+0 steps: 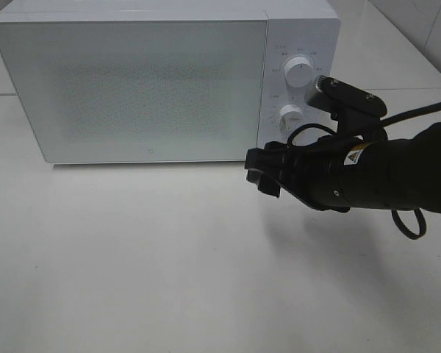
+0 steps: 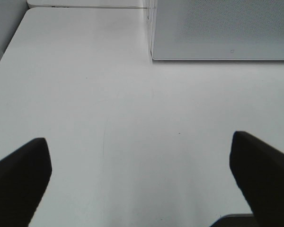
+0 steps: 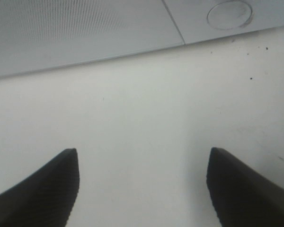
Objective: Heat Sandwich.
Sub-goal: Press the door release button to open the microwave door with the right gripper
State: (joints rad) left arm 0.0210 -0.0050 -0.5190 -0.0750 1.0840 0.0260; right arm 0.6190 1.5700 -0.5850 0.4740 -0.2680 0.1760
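White box-shaped microwave oven (image 1: 132,88) stands on pale table (image 1: 132,257), door shut; black right gripper (image 1: 261,173) hovers near its round lower knob (image 1: 291,116). Sandwich: unseen in any view, perhaps inside. Left wrist: left gripper (image 2: 139,156) spread wide, empty, above table. Right wrist: jaws wide, nothing btw them. Step prob. setting the timer; next needs lifting to a knob.

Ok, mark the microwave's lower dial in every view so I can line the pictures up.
Exterior high: lower dial on the panel right of the door, below the upper dial.
Left wrist: not in it; the door shows, not the panel.
Right wrist: not in it; just the flat round button below the dial, on the panel beside the door.
Shared landmark: the dotted door.
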